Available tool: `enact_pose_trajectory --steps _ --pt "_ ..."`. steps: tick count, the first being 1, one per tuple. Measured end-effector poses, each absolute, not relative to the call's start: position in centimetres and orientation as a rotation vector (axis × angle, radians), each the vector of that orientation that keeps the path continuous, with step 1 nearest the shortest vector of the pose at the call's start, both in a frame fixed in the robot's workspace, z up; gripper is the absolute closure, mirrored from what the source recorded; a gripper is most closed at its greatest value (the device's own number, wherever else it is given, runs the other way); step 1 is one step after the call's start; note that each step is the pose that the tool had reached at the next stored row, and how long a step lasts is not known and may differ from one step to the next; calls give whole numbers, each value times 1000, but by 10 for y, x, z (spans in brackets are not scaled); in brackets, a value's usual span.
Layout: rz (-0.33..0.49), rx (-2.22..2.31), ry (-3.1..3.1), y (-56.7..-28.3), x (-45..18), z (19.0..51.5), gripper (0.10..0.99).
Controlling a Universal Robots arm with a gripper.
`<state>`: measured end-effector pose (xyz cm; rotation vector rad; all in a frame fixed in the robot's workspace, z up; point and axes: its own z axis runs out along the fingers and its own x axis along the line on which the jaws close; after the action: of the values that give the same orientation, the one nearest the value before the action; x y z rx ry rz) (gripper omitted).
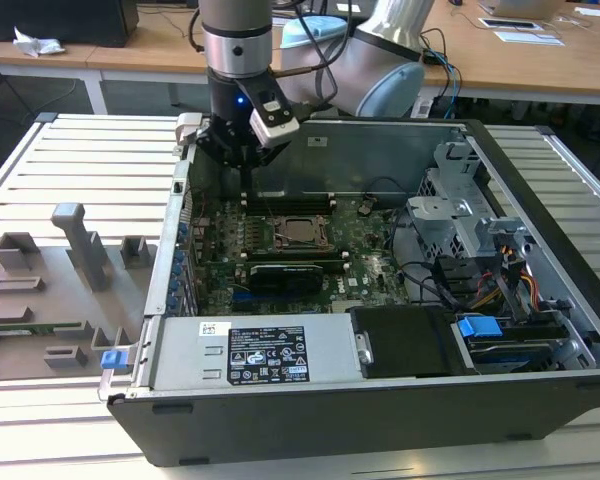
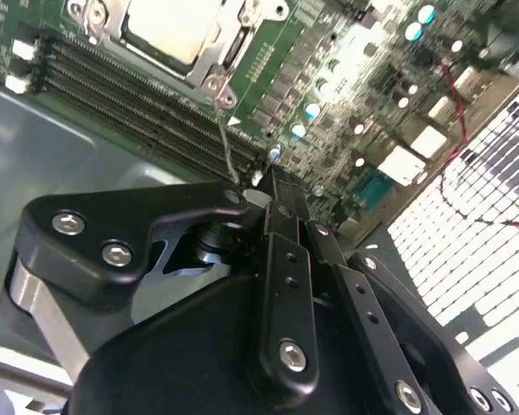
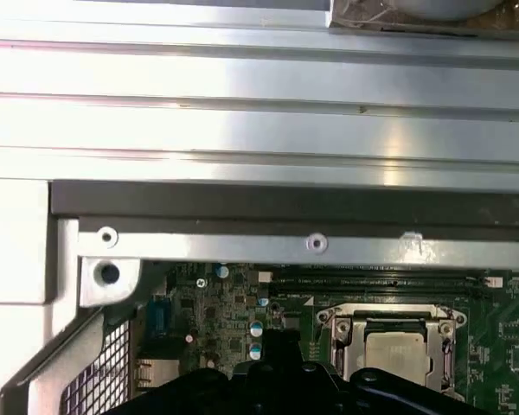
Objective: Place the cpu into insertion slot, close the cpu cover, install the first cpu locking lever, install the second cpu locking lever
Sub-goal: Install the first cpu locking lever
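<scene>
Cpu locking lever [image 2: 227, 138], a thin wire, reaches the clenched gripper's [image 2: 272, 180] tips, where its end is hidden, and beyond it the cpu [image 2: 160, 30], partly cut off, lies in the insertion slot [image 2: 214, 84] under the cpu cover [image 2: 209, 47].

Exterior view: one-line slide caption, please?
Tool poised above the motherboard inside the open computer case, near the seated cpu.
</scene>
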<state>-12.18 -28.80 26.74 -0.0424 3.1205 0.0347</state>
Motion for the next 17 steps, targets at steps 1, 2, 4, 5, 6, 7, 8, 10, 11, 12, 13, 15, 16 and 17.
enact_pose_trajectory --steps 1,2,4,5,6,7,8,10,11,12,13,15,16,17 --pt "35 -42 3120 -287 -121 267 980" --pt "35 -43 3120 -286 -120 266 980" --pt "35 -42 3120 -284 -115 264 980" --pt "35 -42 3120 -283 -112 264 980" --pt "35 -42 3120 -282 -110 264 980" --pt "35 -42 3120 -282 -108 264 980" --pt "35 -42 3120 -281 -104 263 980" --pt "34 -43 3120 -281 -97 263 980" --pt "34 -42 3120 -281 -94 263 980" --pt "34 -42 3121 -281 -92 263 980" --pt "34 -42 3121 -281 -86 263 980" --pt "34 -42 3121 -281 -82 262 980" --pt "34 -42 3122 -281 -77 262 980" --pt "34 -42 3122 -281 -72 261 980"
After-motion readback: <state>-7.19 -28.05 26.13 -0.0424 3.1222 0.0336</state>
